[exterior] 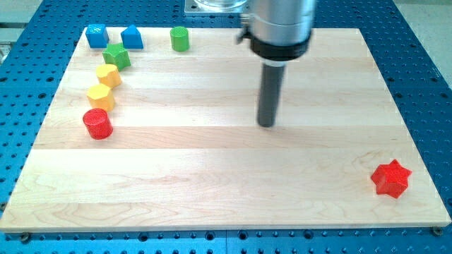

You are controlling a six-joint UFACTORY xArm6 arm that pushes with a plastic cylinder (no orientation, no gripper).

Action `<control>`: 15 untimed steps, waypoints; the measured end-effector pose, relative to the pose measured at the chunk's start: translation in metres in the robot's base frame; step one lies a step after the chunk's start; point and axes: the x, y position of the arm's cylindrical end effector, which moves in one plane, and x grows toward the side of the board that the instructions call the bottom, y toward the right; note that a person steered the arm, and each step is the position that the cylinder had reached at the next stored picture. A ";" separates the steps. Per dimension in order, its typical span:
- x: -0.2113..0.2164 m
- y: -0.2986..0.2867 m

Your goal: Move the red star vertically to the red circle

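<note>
**Red star in the far corner, my tip mid-bench and touching nothing**

The small red star-shaped block (390, 178) sits near the view's bottom right corner of the pale wooden bench (212, 183), just inside the edge. It rests flat, its points clearly readable, with bare wood all around it and no other block near.

The red cylinder block (97, 123), the task's circle, stands well apart from it on the view's left side, about mid-height on the bench.

My tool is a straight dark rod hanging from a grey metal housing at the view's top centre. It has no jaws to open or close and holds nothing. My tip (266, 125) rests on the wood near the middle of the bench, well apart from every block: the red star lies down and to the view's right of it, the red cylinder far to the view's left at roughly the same height.

The remaining blocks cluster in the view's upper left. A yellow heart-shaped block and a yellow hexagonal block, one (107, 75) above the other (100, 97), run just above the red cylinder. A green star block (116, 56) sits above those. Along the top edge are a blue cube-like block (96, 35), a blue triangular block (131, 37) and a green cylinder block (179, 39).
</note>
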 end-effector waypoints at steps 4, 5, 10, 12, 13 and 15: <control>0.000 0.221; 0.001 0.252; 0.122 0.100; 0.126 0.108; 0.133 0.039; 0.133 -0.078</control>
